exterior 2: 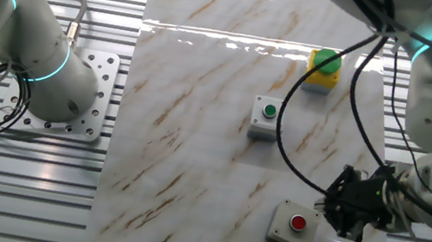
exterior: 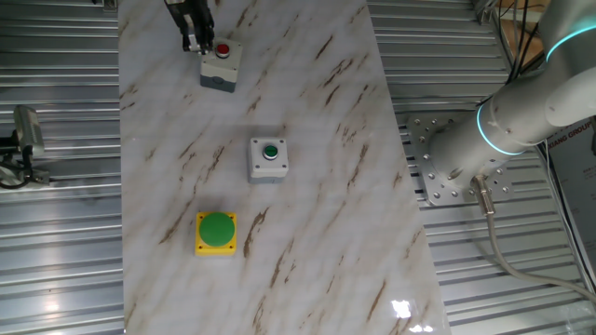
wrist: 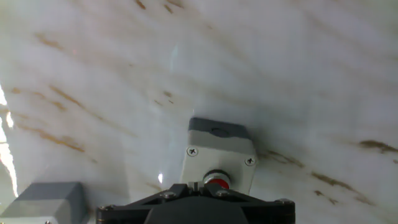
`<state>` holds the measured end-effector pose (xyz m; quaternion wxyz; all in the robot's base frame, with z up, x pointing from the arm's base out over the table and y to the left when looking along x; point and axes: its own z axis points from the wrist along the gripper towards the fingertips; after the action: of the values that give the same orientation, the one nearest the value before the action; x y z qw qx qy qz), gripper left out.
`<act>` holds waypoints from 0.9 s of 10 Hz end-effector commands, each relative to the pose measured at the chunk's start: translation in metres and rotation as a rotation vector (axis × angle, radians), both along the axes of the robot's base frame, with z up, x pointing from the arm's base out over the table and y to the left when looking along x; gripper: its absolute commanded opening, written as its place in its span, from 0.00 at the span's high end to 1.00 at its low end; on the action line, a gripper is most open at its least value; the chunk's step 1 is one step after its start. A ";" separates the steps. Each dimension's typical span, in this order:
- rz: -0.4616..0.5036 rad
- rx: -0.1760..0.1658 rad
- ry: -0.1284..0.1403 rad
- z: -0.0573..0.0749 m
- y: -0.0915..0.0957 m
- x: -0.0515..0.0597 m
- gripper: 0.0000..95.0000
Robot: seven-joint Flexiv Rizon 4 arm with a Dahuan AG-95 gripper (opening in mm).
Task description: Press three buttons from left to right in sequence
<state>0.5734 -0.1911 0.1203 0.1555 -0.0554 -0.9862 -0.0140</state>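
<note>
The gripper (exterior: pixel 197 41) hangs right beside the grey box with the red button (exterior: pixel 222 50) at one end of the marble table (exterior: pixel 307 233), so I'd judge the first press is only being lined up; whether its fingers are parted I can't tell. The dark-green button box (exterior: pixel 269 156) mid-table and the yellow box with the green dome (exterior: pixel 216 231) look untouched. All three views show the red button (wrist: pixel 215 182) directly before the fingers.

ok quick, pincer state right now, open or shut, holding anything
Pincer: cannot be told whether open or shut. It holds nothing and sits by the grey box with the red button.
</note>
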 end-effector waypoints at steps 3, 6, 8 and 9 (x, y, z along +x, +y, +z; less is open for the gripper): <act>-0.030 0.014 -0.025 -0.004 0.006 0.011 1.00; -0.034 0.004 -0.067 -0.012 0.009 0.022 1.00; -0.050 0.005 -0.056 -0.008 0.015 0.030 1.00; -0.047 0.007 -0.059 -0.008 0.016 0.032 1.00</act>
<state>0.6058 -0.1757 0.1120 0.1259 -0.0808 -0.9885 -0.0205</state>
